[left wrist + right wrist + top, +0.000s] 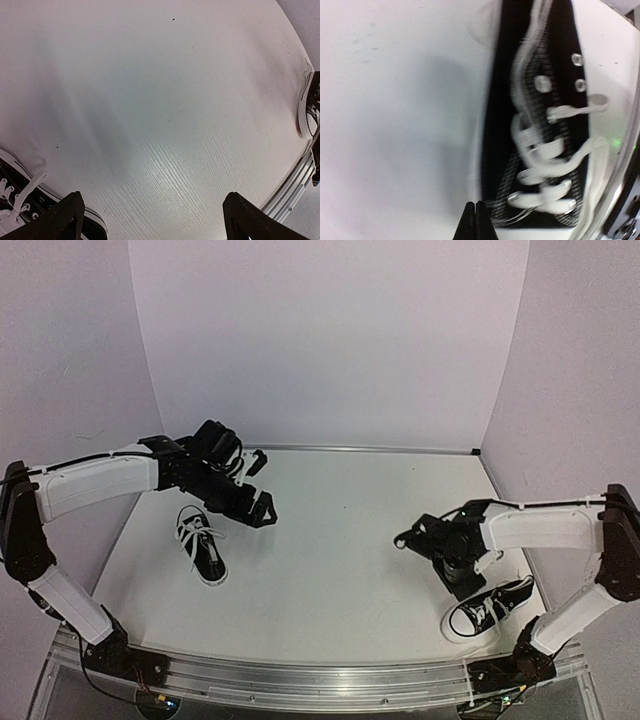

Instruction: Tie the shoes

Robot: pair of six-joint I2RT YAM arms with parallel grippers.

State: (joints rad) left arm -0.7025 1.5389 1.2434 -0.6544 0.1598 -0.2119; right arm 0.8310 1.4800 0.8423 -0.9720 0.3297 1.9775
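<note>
One shoe (202,552), a black sneaker with loose white laces, lies on the table's left side; its edge also shows in the left wrist view (22,200). My left gripper (262,485) hovers open to that shoe's upper right, wide apart (154,196) over bare table. The other shoe (490,608) lies at the near right, seen close in the right wrist view (540,125) with its laces untied and blurred. My right gripper (467,588) sits just beside this shoe's side, its tips (475,204) pressed together with nothing visible between them.
A white table (340,530) is enclosed by pale walls at the back and sides. An aluminium rail (320,675) runs along the near edge, also visible in the left wrist view (290,192) below the right shoe (311,102).
</note>
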